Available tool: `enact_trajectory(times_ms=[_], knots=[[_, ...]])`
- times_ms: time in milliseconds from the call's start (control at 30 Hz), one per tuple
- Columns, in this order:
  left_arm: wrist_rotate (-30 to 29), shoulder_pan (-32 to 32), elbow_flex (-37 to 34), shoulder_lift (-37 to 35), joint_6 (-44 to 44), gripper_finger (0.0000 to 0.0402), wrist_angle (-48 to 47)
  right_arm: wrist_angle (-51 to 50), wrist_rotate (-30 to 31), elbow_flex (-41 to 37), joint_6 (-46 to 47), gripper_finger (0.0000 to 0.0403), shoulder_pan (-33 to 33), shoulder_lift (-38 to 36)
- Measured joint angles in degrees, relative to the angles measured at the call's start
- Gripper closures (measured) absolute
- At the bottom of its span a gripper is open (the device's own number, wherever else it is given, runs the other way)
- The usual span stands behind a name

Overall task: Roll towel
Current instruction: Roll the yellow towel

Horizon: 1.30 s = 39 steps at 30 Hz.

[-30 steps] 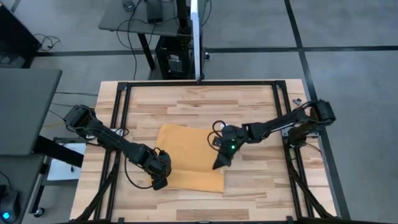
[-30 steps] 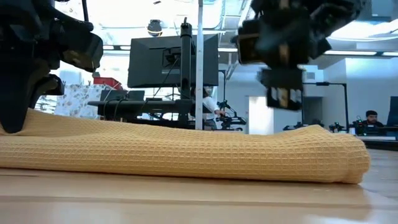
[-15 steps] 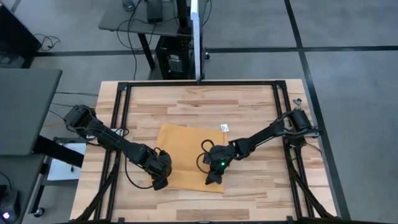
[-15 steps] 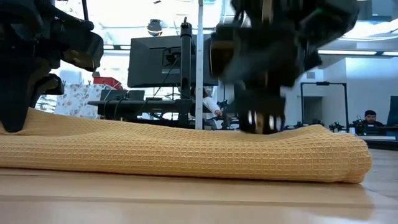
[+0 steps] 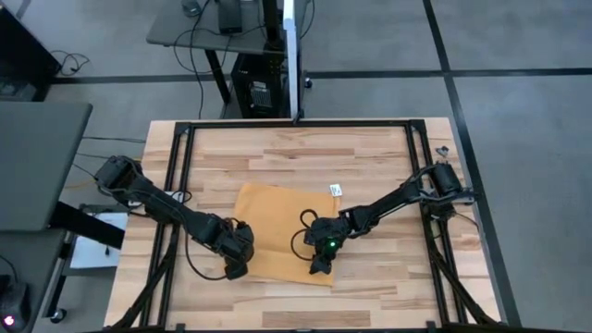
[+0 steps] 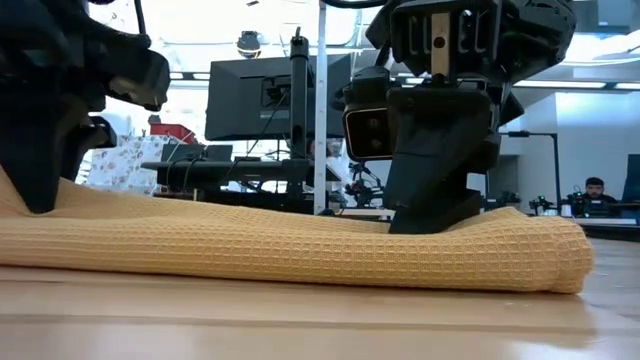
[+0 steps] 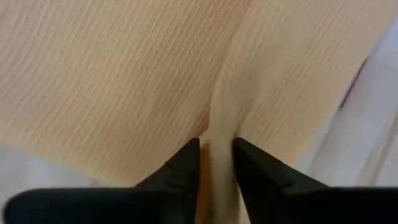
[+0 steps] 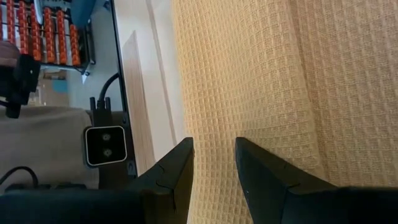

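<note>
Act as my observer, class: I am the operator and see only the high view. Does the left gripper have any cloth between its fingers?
Observer: Yes. The left wrist view shows a raised ridge of the towel standing in the left gripper, its fingers touching both sides.
Operator: Is the right gripper pinching cloth too?
Observer: No. In the right wrist view the right gripper is open, with only flat weave showing in its gap.
Operator: Is it down on the towel or above it?
Observer: Down. The low view shows it pressing a dip into the top layer, beside the towel's rounded folded end.
</note>
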Motion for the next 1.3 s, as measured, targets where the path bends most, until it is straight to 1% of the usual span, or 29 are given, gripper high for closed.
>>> enact_trajectory(times_ms=[67,100,167,233,300,367,433,567,633,700,733,800,900,967,1033,1100,1167,1233,1300], knots=[[-0.8,0.0,1.9,0.0,-0.1,0.0298,-6.2,0.0,0.0,0.0,-0.1,0.0291,0.0,0.0],[-2.3,0.0,3.2,0.0,-0.3,0.0296,-9.9,0.0,0.0,0.0,-0.1,0.0291,0.0,0.0],[-6.4,-0.2,5.7,0.0,-0.5,0.0294,-16.9,-0.1,0.0,0.0,-0.2,0.0291,0.0,0.0],[-11.6,-0.8,8.3,0.0,-0.6,0.0294,-21.7,-0.1,-0.1,0.0,-1.0,0.0291,0.0,0.0],[-15.9,-1.8,10.8,-0.3,0.6,0.0294,-22.5,-0.1,-0.3,0.0,-1.5,0.0291,0.0,0.0],[-17.0,-2.7,12.5,-1.0,3.3,0.0294,-20.9,-0.2,-0.4,0.0,-1.6,0.0291,0.0,-0.2],[-16.5,-3.4,13.1,-1.9,4.4,0.0294,-18.3,-0.2,-0.4,0.0,-2.2,0.0291,0.0,-0.7],[-14.5,-3.7,11.9,-4.6,0.2,0.0294,-15.9,0.0,-0.5,0.0,-2.5,0.0291,0.0,-1.3],[-14.9,-3.7,9.4,-5.9,-2.6,0.0294,-15.7,-0.4,-0.4,0.0,-2.6,0.0291,0.1,-1.2],[-15.7,-3.2,5.7,-7.0,-4.5,0.0294,-12.2,0.0,0.0,0.0,-2.7,0.0291,0.5,-1.1],[-14.9,-2.8,3.6,-7.4,-5.0,0.0294,-9.0,0.0,0.2,0.0,-2.7,0.0291,0.6,-1.0],[-10.9,-2.2,-0.9,-7.6,-5.2,0.0294,-1.1,-0.4,0.3,0.0,-2.8,0.0291,1.0,-0.9],[-8.6,-2.3,-7.1,-7.4,-6.6,0.0294,8.6,-1.2,1.0,0.0,-3.2,0.0291,1.6,-0.9],[-7.8,-2.3,-10.2,-7.3,-10.8,0.0294,11.1,-3.0,1.1,0.0,-3.2,0.0291,1.7,-0.9],[-5.2,-2.6,-12.5,-7.2,-13.9,0.0295,13.6,-4.8,1.3,0.0,-3.5,0.0291,2.1,-0.9],[-2.7,-3.4,-13.3,-7.2,-15.0,0.0295,15.3,-6.3,1.4,0.1,-4.6,0.0291,2.3,-1.0],[-2.1,-3.6,-12.9,-7.3,-15.2,0.0295,14.8,-6.8,1.3,0.1,-5.6,0.0291,2.2,-1.0],[-4.1,-3.2,-11.5,-8.1,-14.2,0.0295,13.2,-7.0,1.0,0.1,-5.7,0.0291,1.9,-1.3],[-6.4,-2.3,-8.4,-8.8,-12.5,0.0295,10.4,-7.7,0.4,-0.1,-5.9,0.0291,1.3,-2.3]])
